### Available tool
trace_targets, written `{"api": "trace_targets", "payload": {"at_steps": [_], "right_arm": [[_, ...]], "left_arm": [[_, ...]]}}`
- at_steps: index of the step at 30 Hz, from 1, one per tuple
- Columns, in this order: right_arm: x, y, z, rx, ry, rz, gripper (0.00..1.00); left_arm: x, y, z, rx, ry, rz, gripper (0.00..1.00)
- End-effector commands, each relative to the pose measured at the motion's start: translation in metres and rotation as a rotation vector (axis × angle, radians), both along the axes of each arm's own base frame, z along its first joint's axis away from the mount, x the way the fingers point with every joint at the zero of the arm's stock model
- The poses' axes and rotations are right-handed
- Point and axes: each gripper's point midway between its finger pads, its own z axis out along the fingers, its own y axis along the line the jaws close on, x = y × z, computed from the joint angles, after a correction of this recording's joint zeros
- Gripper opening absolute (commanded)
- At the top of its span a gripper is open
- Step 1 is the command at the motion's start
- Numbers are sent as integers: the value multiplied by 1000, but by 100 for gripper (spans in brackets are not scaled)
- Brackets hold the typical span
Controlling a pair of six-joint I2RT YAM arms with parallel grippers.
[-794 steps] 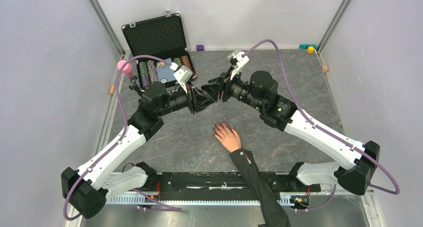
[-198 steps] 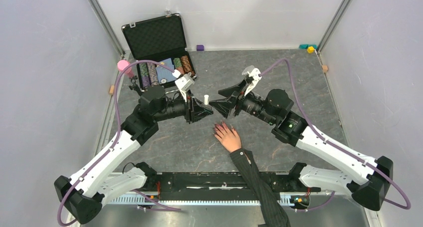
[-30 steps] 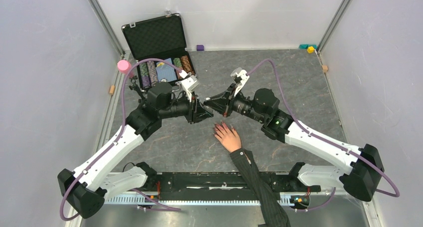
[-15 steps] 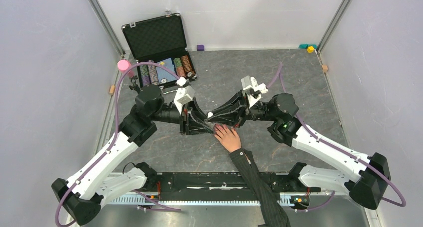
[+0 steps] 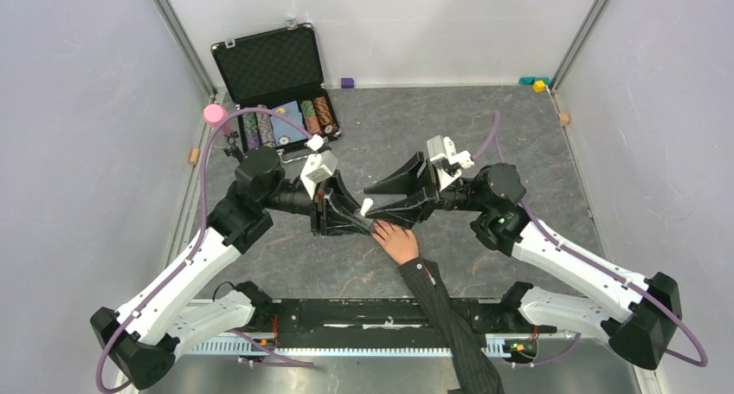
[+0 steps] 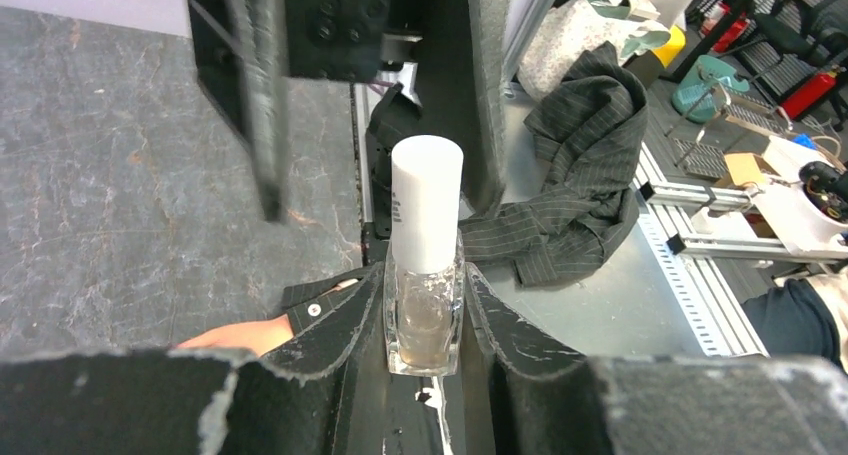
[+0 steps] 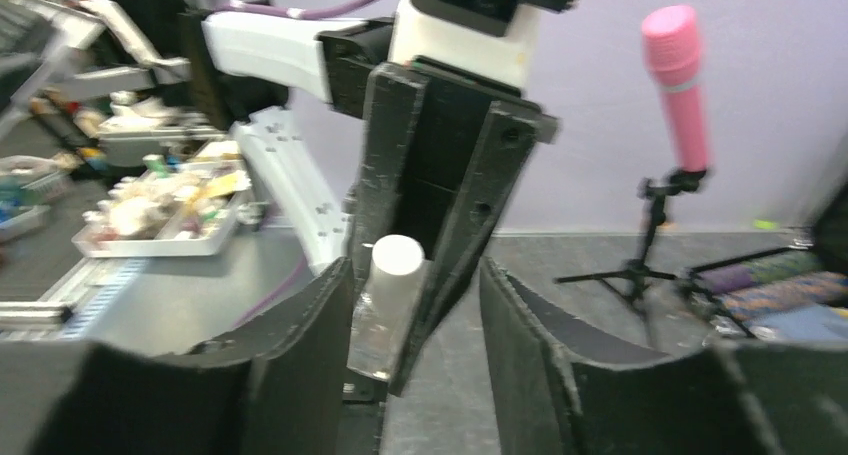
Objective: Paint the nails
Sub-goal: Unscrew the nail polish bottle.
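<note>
A pale hand (image 5: 400,242) in a dark pinstriped sleeve (image 5: 450,325) lies flat on the table; its reddish-pink nails (image 5: 378,229) point toward my left gripper. A small clear bottle (image 6: 425,320) with a white cap (image 6: 427,205) stands upright in my left gripper (image 6: 425,272), which is shut on it; from above this gripper (image 5: 362,217) sits just left of the fingertips. My right gripper (image 7: 415,275) is open. The capped bottle (image 7: 388,305) stands between its spread fingers, near the left one (image 7: 300,360), untouched. From above, the right gripper (image 5: 374,205) faces the left one.
An open black case (image 5: 275,74) with poker chips stands at the back left. A pink microphone (image 5: 213,113) on a small tripod is beside it, also in the right wrist view (image 7: 678,70). Small coloured blocks (image 5: 538,84) lie at the back wall. A pinstriped jacket (image 6: 585,165) lies beyond the table's edge.
Both grippers came toward the hand with the right one shut on the cap. The right gripper has now opened, leaving the cap on the bottle. The left grip is unchanged.
</note>
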Motion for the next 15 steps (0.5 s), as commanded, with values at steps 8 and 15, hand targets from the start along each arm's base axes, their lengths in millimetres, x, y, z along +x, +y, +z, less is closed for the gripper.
{"api": "trace_targets", "payload": {"at_steps": [8, 15], "right_arm": [[90, -36, 10, -77, 122, -495, 79], [109, -47, 11, -110, 258, -623, 75]], "left_arm": [[62, 4, -13, 61, -20, 384, 2], [102, 18, -18, 66, -6, 642, 2]]}}
